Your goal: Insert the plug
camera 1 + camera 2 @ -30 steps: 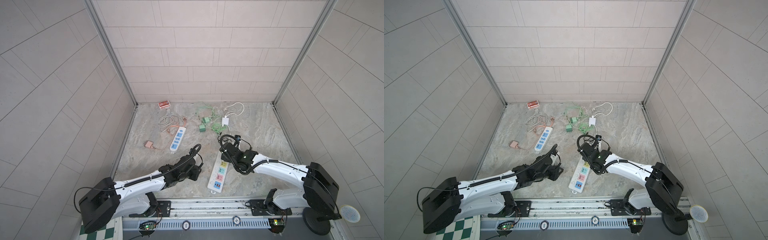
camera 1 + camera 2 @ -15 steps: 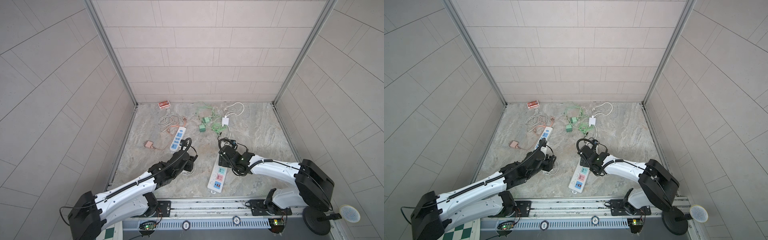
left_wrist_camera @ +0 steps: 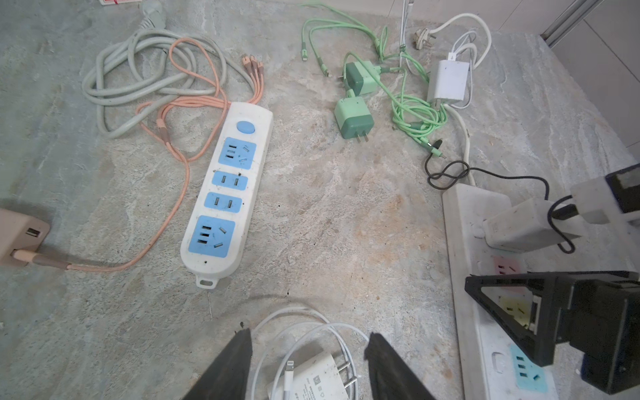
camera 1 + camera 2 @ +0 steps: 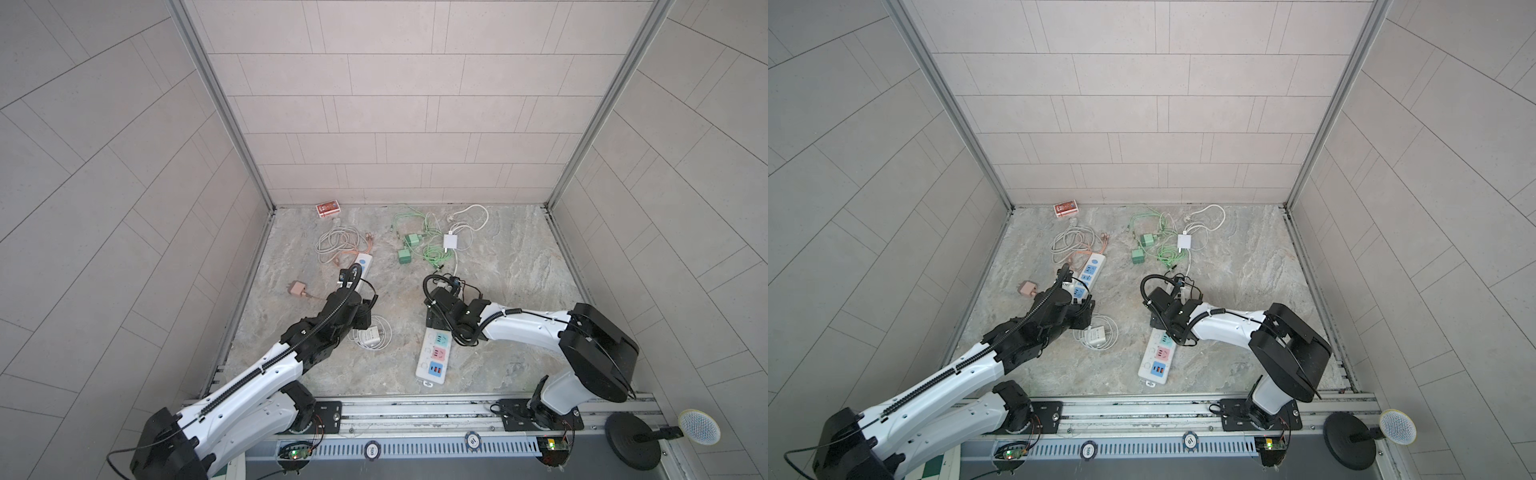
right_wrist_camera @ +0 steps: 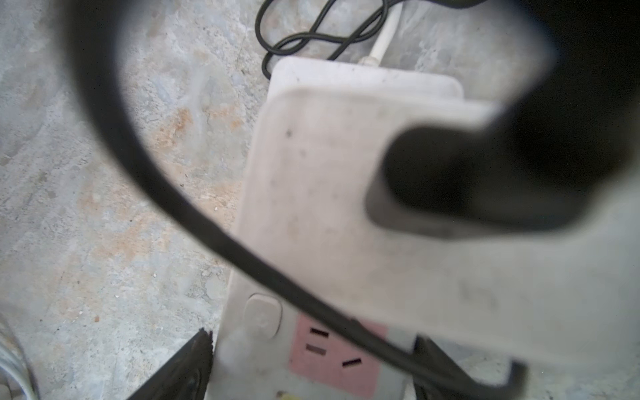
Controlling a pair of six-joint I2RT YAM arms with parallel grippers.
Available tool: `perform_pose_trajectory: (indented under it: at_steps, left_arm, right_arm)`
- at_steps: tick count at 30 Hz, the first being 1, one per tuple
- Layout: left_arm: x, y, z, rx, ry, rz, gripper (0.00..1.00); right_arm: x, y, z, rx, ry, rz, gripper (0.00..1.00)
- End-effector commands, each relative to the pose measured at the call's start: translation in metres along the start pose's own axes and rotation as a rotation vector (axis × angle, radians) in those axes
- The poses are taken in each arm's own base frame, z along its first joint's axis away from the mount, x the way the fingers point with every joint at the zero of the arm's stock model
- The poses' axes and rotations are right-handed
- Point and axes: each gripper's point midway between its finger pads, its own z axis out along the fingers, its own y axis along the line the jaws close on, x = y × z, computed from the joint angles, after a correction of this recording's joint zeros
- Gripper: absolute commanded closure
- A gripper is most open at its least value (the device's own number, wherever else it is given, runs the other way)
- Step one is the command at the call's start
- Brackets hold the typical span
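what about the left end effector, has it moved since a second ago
yes, in a top view the left end effector shifted from over the white charger toward the blue-socket power strip

A mottled grey-and-tan stone pattern is being shown by the counter [image 3: 329,214]. Blue socket panels are being carried by a white power strip [image 3: 227,194], pink, yellow and teal ones by the second white strip [image 3: 464,214]. Two chargers [image 3: 354,117] are being seen in two-tone green, a braided cable [image 3: 180,180] in peach, a small box [image 4: 328,208] in red.
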Motion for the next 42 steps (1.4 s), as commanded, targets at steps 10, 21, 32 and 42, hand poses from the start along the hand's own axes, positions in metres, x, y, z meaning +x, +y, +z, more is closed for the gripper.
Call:
perform_pose_trajectory:
  at_steps: [10, 21, 32, 42]
  left_arm:
    - [-0.049, 0.024, 0.028, -0.084, 0.018, -0.048, 0.40]
    - [-0.071, 0.051, 0.075, -0.152, 0.062, -0.065, 0.39]
    - [-0.065, 0.060, 0.135, -0.192, 0.250, -0.003, 0.39]
    - [-0.068, 0.051, 0.167, -0.152, 0.310, 0.051, 0.41]
  right_arm:
    - [0.002, -0.037, 0.025, 0.153, 0.112, -0.088, 0.15]
    - [-0.049, -0.109, 0.037, 0.198, 0.176, 0.018, 0.15]
    - [-0.099, -0.160, 0.060, 0.181, 0.209, 0.145, 0.15]
    - [-0.114, -0.149, 0.035, 0.110, 0.148, 0.148, 0.11]
